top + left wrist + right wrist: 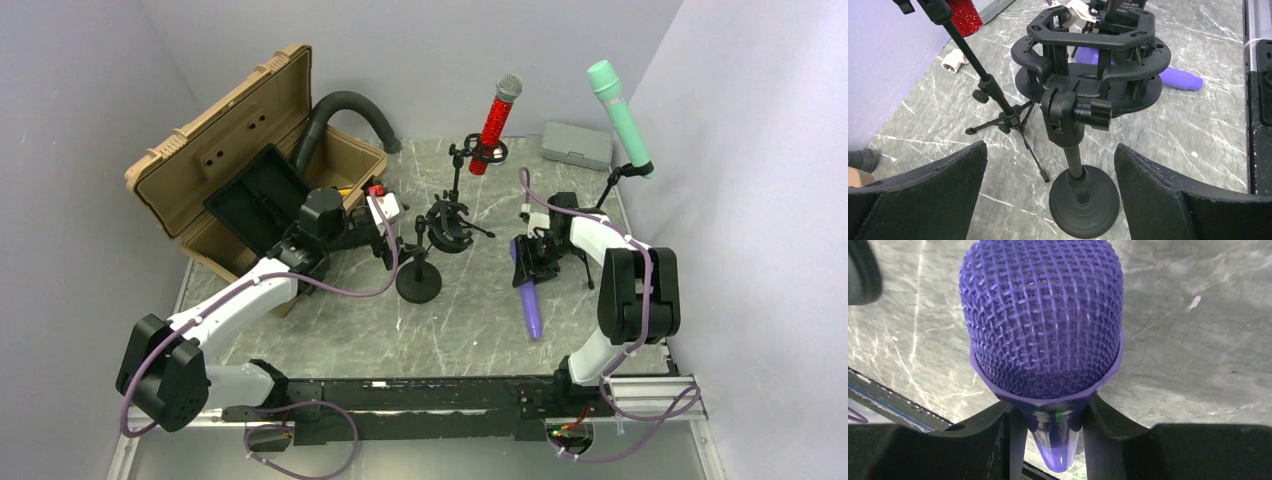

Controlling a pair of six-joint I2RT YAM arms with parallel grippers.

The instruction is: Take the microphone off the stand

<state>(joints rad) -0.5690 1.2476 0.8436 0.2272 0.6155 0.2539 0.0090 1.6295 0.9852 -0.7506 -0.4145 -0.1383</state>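
Observation:
The purple microphone [530, 305] is out of the stand, and my right gripper [527, 262] is shut on it just below its mesh head [1043, 315]. Its handle points toward the near edge, low over the table. In the right wrist view the fingers [998, 440] pinch its neck from both sides. The black stand [418, 283] has a round base [1084, 202] and an empty shock mount [1088, 60] on top. My left gripper [395, 240] is open, one finger on each side of the stand's pole [1074, 160] without touching it.
A red glitter microphone [497, 115] on a tripod stand and a teal microphone [622, 115] on another stand rise at the back. A tan case [240, 160] lies open at left beside a black hose [345, 110]. A grey box [577, 145] sits far right.

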